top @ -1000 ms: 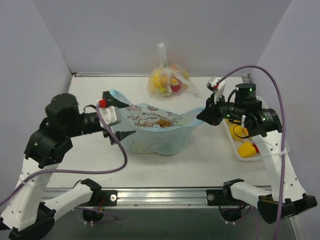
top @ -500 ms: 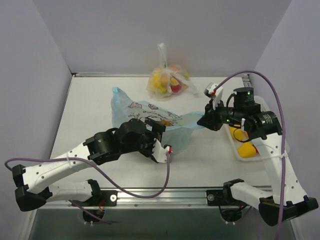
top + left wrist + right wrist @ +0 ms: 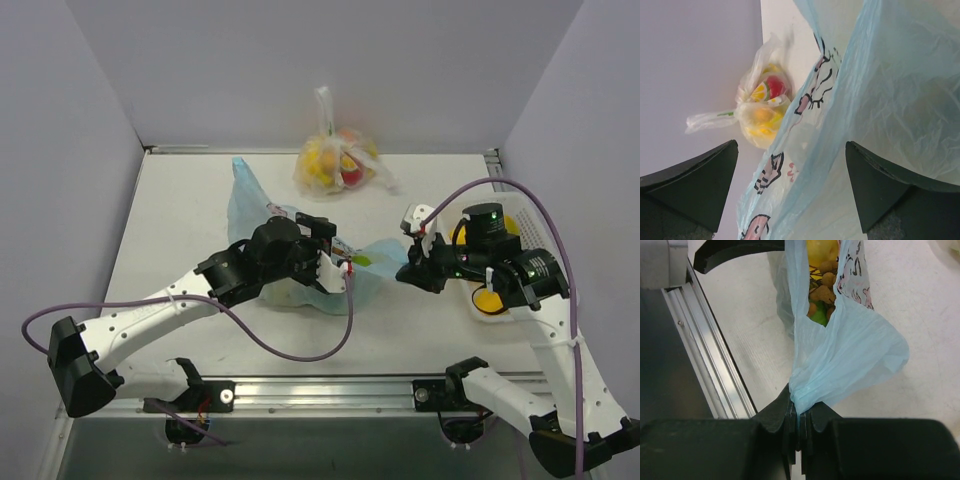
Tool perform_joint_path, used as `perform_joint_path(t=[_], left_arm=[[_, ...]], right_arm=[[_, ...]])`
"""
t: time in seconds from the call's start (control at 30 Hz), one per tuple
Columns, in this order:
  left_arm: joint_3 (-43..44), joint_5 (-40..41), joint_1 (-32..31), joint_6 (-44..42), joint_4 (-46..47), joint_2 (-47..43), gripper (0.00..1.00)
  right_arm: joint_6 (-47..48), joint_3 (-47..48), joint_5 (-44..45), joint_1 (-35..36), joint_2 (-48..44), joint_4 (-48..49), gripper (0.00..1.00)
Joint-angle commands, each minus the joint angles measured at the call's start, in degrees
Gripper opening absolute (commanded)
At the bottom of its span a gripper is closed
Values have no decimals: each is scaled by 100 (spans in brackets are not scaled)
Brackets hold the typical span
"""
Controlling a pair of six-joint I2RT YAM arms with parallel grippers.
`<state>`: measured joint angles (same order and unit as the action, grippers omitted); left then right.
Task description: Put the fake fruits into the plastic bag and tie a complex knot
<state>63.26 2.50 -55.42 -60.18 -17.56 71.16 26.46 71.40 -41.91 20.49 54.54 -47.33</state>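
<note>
Two pincers attend one bag. Nearest, the right pincer [image 3: 797, 416] is pinched tight on a gathered handle of the blue bag [image 3: 855, 350], holding that end out toward the right side of the tabletop [image 3: 180, 220]. Just left of it, the left pincer [image 3: 790, 175] stands wide apart over the bag's middle, gripping nothing. A fold of blue film runs slantwise between its jaws. At the bag's mouth, brown grapes [image 3: 822, 287] show, along with something green and something yellow. The bag's long axis runs from the right pincer's hold back and leftward to the free handle [image 3: 243, 180], which sticks up beyond the left wrist. I judge that handle is the left arm's to take, since it is much the nearer. Farthest back lies a knotted clear bag of fruit [image 3: 335, 160].
</note>
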Motion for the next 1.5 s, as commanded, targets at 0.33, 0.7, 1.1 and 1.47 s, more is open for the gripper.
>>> perform_joint_path(t=[0.33, 0.7, 1.1, 1.47], left_arm=[[537, -1480, 215, 288, -406, 232, 98], [1100, -2060, 418, 112, -1099, 865, 97], [1030, -2421, 532, 120, -2243, 1261, 7], [837, -3854, 1059, 323, -2234, 566, 0]], right_arm=[[1361, -346, 306, 561, -216, -479, 0], [2170, -495, 552, 948, -383, -821, 0], [2444, -513, 877, 1018, -524, -655, 22], [2134, -1346, 62, -1079, -1499, 935, 100]])
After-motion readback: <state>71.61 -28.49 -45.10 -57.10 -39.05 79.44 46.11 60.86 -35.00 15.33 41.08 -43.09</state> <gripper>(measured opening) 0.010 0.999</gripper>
